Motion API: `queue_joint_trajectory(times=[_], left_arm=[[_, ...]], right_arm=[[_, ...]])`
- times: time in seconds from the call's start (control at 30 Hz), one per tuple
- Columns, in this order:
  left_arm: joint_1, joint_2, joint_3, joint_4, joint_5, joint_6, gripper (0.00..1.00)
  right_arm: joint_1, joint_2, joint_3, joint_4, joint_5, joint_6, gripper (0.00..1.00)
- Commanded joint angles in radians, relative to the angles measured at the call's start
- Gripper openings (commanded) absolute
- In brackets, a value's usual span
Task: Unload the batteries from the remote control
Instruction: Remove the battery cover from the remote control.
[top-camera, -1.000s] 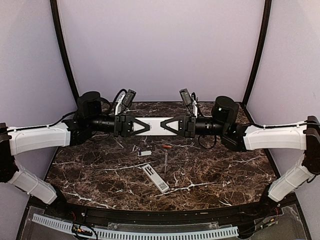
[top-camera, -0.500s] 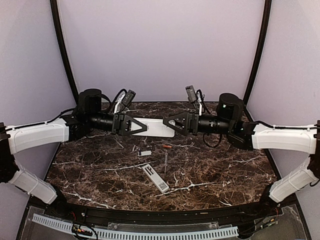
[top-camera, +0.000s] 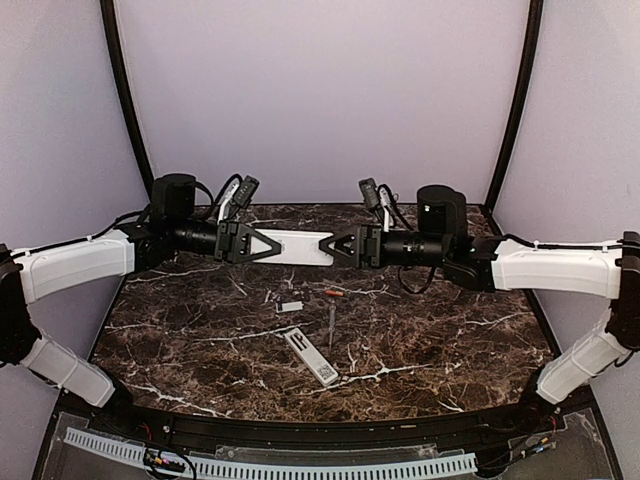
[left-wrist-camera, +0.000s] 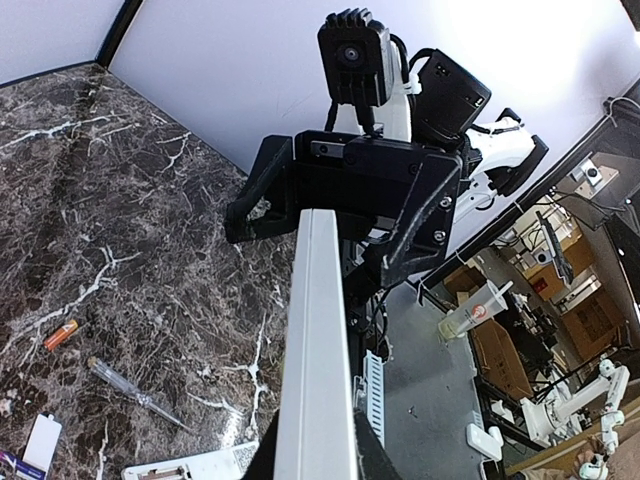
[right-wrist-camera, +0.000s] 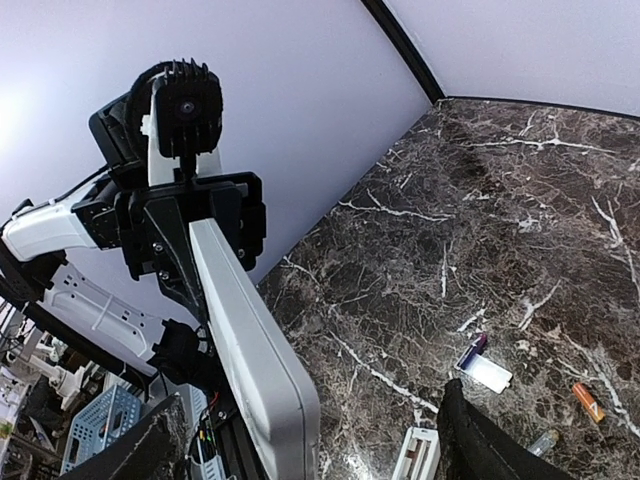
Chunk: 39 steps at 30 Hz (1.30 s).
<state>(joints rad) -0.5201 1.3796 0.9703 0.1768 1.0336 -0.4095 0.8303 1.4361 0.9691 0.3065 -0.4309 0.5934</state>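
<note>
White slab remote (top-camera: 298, 248), smooth plastic with rounded corners, was held in the air over the far part of the table (top-camera: 450, 330), which is dark brown marble with white veins. Its long axis ran left-right, roughly level in the top view. The left gripper (top-camera: 270, 246) was clenched on the remote's left end. The right gripper (top-camera: 328, 247) was released, its 2 black fingers spread wide either side of the right end, with gaps showing in the right wrist view.

1 orange-red battery (top-camera: 334, 293), a small cylinder, lay on the table below, axis about left-right. 1 purple battery (right-wrist-camera: 472, 351) lay on a diagonal just beside a flat white rectangular cover plate (top-camera: 290, 306). A thin clear-handled screwdriver (top-camera: 331, 322) lay near the orange-red cell. A second remote (top-camera: 311, 356) lay flat, nearer the arm bases, pointing diagonally.

1 second earlier the right gripper was clamped on the remote's right end. Half a second earlier it had let go and the remote's right end sagged. Now the remote was level again, and both arms sat slightly farther back.
</note>
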Motion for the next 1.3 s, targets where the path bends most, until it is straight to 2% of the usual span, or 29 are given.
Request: queue_joint_trajectory(times=[0.0,0.43,0.93,1.17,1.27], left_arm=[[0.003,-0.025,0.014,-0.036,-0.005,0.052,0.00],[0.003,-0.021,0.018,-0.040,-0.014,0.056,0.00],[0.003,-0.017,0.023,-0.031,-0.009,0.047,0.00],[0.003,-0.015,0.025,-0.031,-0.005,0.046,0.00],[0.003,-0.013,0.025,-0.031,-0.001,0.046,0.00]], right_arm=[[-0.005,0.033,0.029,0.025,-0.020,0.028,0.80],[0.008,0.077,0.086,-0.039,-0.039,-0.001,0.67],[0.024,0.104,0.107,-0.060,-0.040,-0.018,0.57],[0.024,0.109,0.106,-0.052,-0.046,-0.018,0.41],[0.026,0.112,0.106,-0.045,-0.050,-0.016,0.31]])
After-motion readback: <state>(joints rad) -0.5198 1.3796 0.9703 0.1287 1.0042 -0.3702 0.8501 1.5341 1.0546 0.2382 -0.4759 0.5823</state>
